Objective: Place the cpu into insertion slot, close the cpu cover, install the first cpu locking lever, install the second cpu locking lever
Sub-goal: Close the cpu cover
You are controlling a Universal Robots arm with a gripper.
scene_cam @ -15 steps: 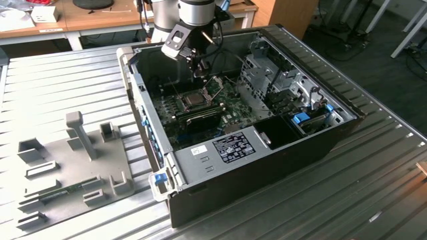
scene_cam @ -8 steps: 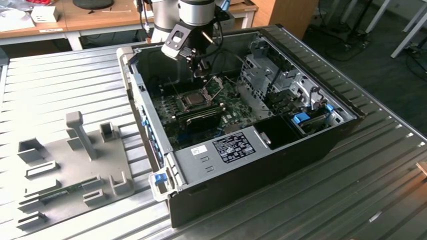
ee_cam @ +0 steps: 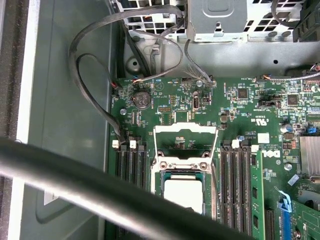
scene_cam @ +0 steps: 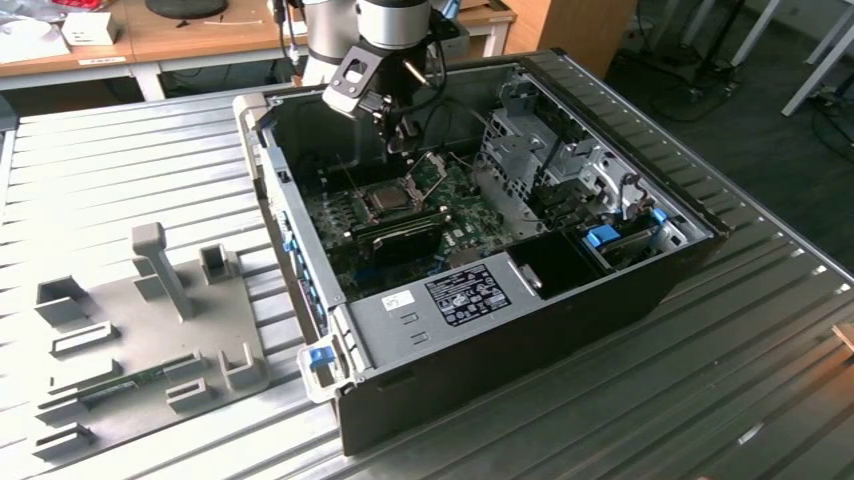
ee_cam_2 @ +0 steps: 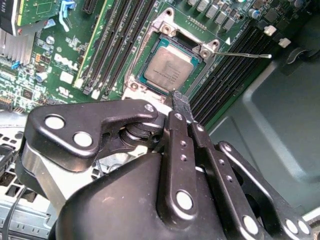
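Reaching down into the open computer case (scene_cam: 641,290), the gripper (scene_cam: 396,146) hangs over the green motherboard (scene_cam: 461,215), near the insertion slot (ee_cam_2: 134,84). In the second wrist view its fingers (ee_cam_2: 181,107) look pressed together at the tip, pinching nothing, just short of the slot's silvery rim. The cpu (ee_cam_2: 167,67) lies flat inside the insertion slot, its grey top uncovered. The cpu cover (ee_cam: 186,131) stands swung open from its hinge edge, and green board shows through its cut-out. A thin locking lever (ee_cam_2: 245,54) juts sideways over the black memory slots (ee_cam_2: 225,75).
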